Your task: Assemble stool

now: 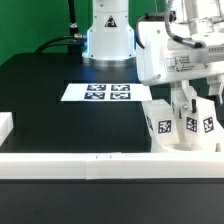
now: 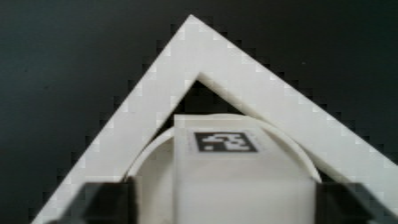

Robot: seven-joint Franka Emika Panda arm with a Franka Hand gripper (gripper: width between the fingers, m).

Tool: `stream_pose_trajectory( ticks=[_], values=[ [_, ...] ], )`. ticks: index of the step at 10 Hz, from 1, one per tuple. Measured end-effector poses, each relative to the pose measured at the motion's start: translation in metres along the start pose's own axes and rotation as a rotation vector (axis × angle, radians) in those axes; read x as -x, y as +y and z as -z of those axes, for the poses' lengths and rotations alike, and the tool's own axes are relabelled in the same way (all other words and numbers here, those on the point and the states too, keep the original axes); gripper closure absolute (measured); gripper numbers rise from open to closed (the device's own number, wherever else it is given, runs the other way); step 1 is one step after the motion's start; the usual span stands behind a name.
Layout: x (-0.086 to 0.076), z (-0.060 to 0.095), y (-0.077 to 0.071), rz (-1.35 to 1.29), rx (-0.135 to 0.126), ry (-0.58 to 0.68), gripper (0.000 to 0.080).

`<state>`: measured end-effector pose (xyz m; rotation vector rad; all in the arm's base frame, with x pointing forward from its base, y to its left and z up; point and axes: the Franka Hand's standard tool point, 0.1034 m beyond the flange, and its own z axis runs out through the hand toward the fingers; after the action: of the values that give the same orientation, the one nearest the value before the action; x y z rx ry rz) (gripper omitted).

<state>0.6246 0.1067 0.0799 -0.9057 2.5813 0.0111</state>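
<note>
We see the stool parts at the exterior view's right, in the near corner of the black table (image 1: 60, 125): white tagged legs (image 1: 160, 128) stand close together against the white border rail (image 1: 80, 160). In the wrist view, one tagged leg (image 2: 224, 150) sits between the gripper (image 2: 224, 200) fingers (image 2: 107, 205), inside the angle where two rails (image 2: 160, 90) meet; the fingers are opening around it, but contact is blurred. The marker board (image 1: 97, 92) lies flat further back, near the robot base (image 1: 108, 40). Behind the table hangs a green wall (image 1: 30, 25).
</note>
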Motion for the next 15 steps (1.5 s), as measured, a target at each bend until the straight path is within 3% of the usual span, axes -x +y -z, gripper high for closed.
stream_pose_trajectory(
  ticks=[1, 2, 4, 8, 10, 11, 12, 13, 15],
  values=[
    [0.005, 0.008, -0.003, 0.045, 0.011, -0.011, 0.0217],
    [0.014, 0.019, -0.007, 0.055, 0.005, -0.033, 0.0170],
    [0.029, 0.037, -0.011, 0.235, -0.011, -0.064, 0.0153],
    [0.026, 0.033, -0.013, 0.601, -0.024, -0.043, 0.0151],
    [0.029, 0.035, -0.019, 1.058, -0.018, -0.016, 0.0151],
    [0.031, 0.035, -0.019, 1.217, -0.002, -0.012, 0.0151],
    [0.032, 0.032, -0.016, 1.356, 0.071, -0.030, 0.0151],
    [0.033, 0.033, -0.022, 1.446, 0.058, -0.023, 0.0151],
    [0.032, 0.033, -0.023, 1.649, 0.063, -0.015, 0.0151]
  ],
)
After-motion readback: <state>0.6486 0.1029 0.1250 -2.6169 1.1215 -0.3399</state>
